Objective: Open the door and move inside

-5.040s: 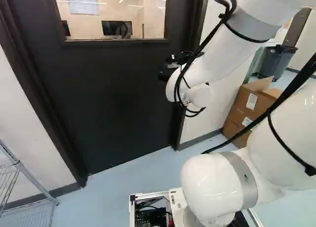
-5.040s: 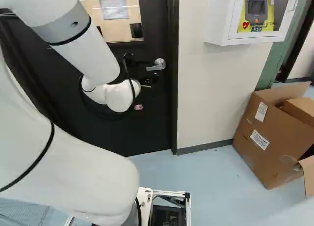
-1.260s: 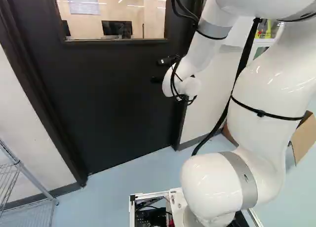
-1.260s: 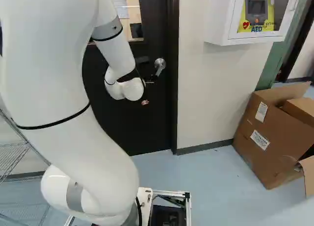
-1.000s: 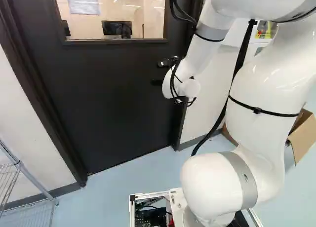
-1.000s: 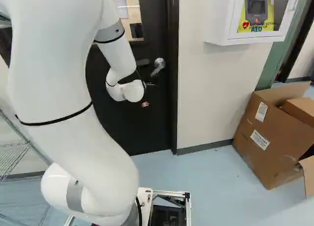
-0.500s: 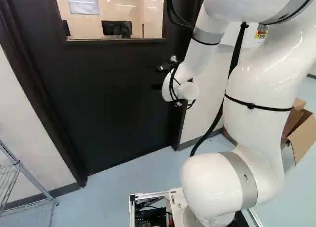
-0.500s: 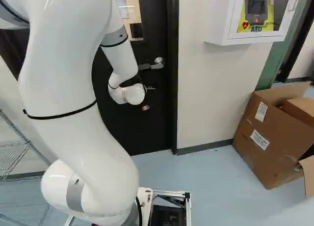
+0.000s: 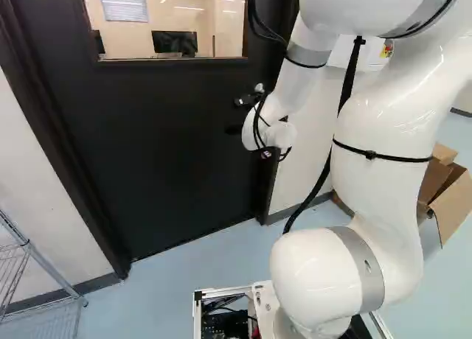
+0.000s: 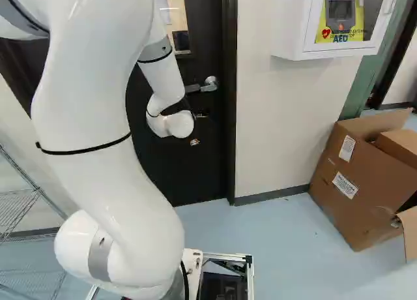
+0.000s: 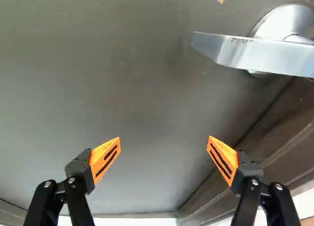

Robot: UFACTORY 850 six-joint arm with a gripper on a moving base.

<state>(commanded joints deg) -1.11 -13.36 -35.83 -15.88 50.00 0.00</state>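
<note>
White cabinet (image 10: pixel 290 23) on wall (image 10: pixel 273 130); cardboard box (image 10: pixel 355 189) on floor (image 10: pixel 287 231); wire rack (image 9: pixel 28 245).

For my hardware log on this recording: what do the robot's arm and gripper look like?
The arm is glossy white and rounded, with grey bands at its joints and black cables strapped outside. The gripper has two black, jointed fingers with tapered orange pads marked by dark slots.
</note>
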